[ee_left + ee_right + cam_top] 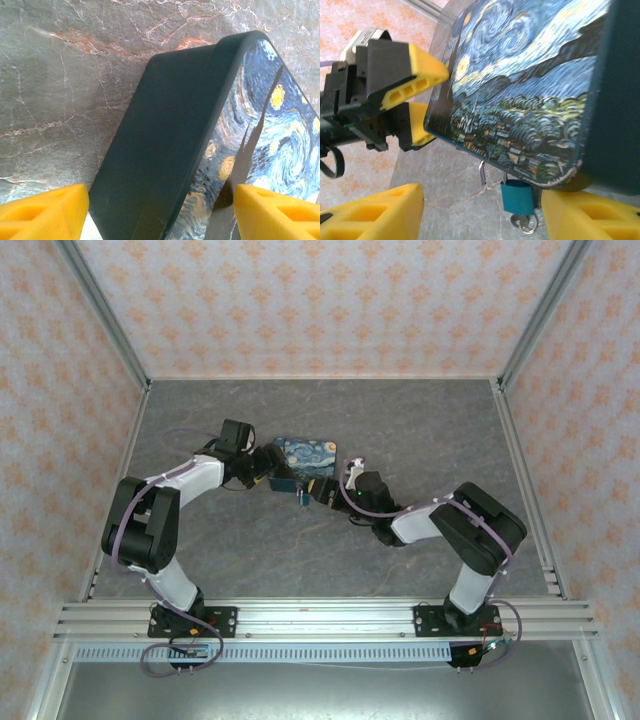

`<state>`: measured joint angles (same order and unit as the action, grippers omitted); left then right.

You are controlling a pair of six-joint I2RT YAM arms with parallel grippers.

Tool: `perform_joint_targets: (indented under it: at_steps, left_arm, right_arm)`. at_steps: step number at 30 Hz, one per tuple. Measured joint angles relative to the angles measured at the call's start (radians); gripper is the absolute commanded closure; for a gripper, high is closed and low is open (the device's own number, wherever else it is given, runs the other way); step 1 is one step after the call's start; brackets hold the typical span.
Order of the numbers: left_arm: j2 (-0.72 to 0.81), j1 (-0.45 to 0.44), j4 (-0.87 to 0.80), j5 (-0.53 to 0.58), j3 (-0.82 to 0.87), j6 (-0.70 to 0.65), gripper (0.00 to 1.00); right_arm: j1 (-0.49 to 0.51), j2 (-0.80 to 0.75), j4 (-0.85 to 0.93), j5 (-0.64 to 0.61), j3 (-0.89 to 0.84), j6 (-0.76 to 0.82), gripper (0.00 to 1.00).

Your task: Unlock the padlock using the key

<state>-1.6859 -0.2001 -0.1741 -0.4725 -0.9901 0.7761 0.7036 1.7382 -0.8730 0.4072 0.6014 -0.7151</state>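
Observation:
The teal padlock [519,196] hangs from the lower edge of the painted night-sky box [530,85]. One leg of its shackle [482,173] stands free of the body. The small silvery key [521,220], with a ring, sits in the padlock's underside. My right gripper [482,212] is open, and the padlock hangs between its yellow fingers, close to the right one. My left gripper [162,205] is closing on the box [165,150], which is tilted off the table. From above, the padlock [300,498] shows between the left gripper [272,478] and the right gripper [320,490].
The grey marble table [330,550] is enclosed by patterned walls on three sides, with metal posts at the back corners. An aluminium rail [320,620] carrying both arm bases runs along the near edge.

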Motion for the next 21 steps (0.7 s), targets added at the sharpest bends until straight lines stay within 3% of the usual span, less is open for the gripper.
perform_joint_targets:
  at_steps: [12,21]
  left_arm:
    - [0.081,-0.015,0.069,-0.008,0.12,-0.003,0.3]
    - [0.156,-0.029,0.077,0.01,0.196,0.007,0.3]
  right_arm:
    - [-0.109,0.073,0.006,0.09,0.075,0.047,0.37]
    - [-0.114,0.046,-0.101,0.086,-0.061,0.06,0.36]
